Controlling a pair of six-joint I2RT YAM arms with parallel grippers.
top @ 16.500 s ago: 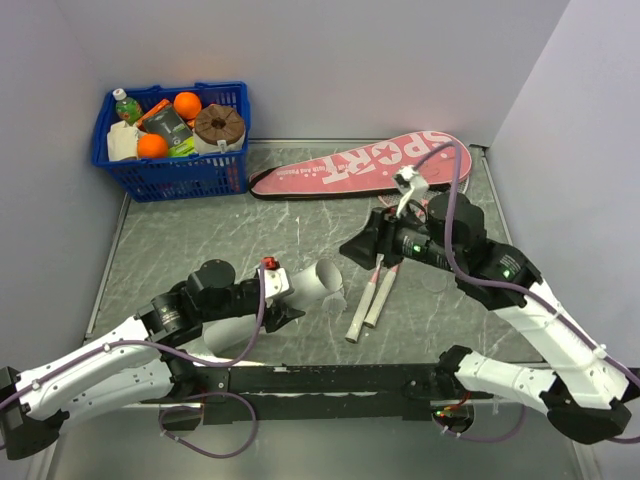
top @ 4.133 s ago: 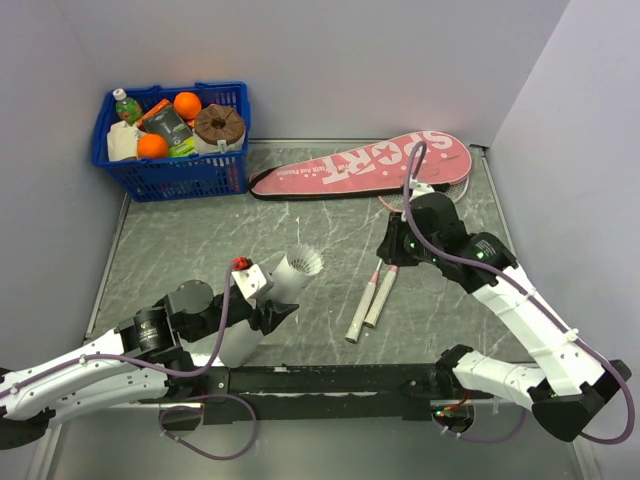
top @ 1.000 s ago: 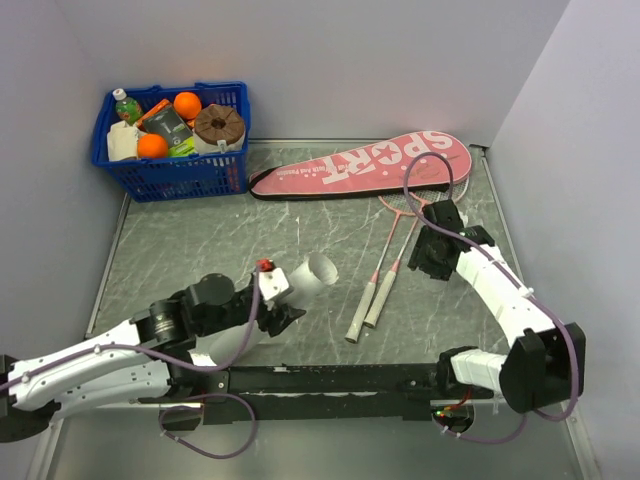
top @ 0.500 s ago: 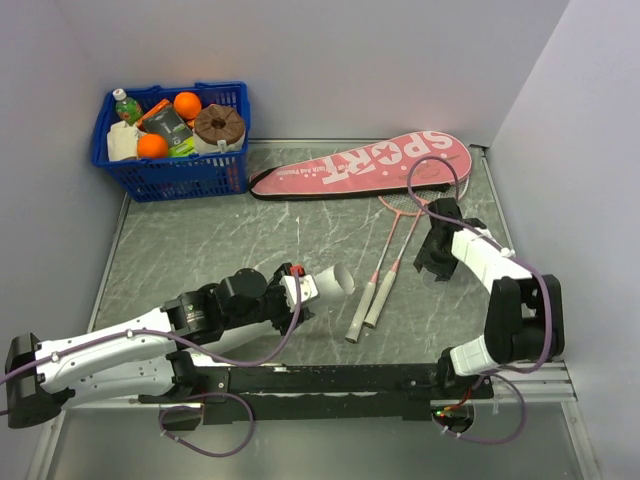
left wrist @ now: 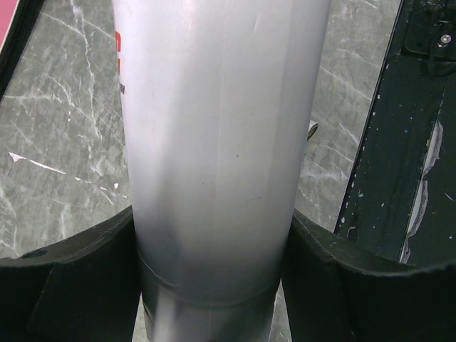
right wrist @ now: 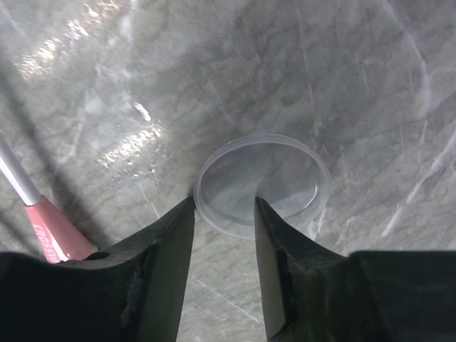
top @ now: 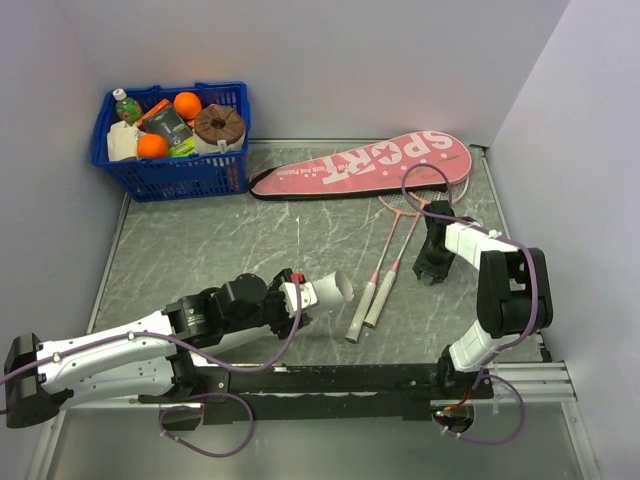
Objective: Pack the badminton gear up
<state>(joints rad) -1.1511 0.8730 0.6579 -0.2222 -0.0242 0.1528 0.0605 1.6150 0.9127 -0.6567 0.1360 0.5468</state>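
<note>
One blue basket [top: 170, 178] holds two oranges [top: 187, 104] [top: 152, 146], one white-capped bottle [top: 124, 104] and one brown round item [top: 219, 124]. Right of the basket: one pink case [top: 365, 160], two rackets [top: 362, 305] [top: 384, 292], one white tube [top: 325, 292], one clear round lid [right wrist: 285, 178]

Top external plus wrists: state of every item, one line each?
white tube: uncapped, open end toward the rackets, clamped in left gripper.
clear lid: off the tube, flat on table.
right gripper: open, fingers straddling the lid's rim.
pink case: flat at the back; zipped or not, cannot tell.
two rackets: side by side on table, not packed.
blue basket: upright, full.
</note>
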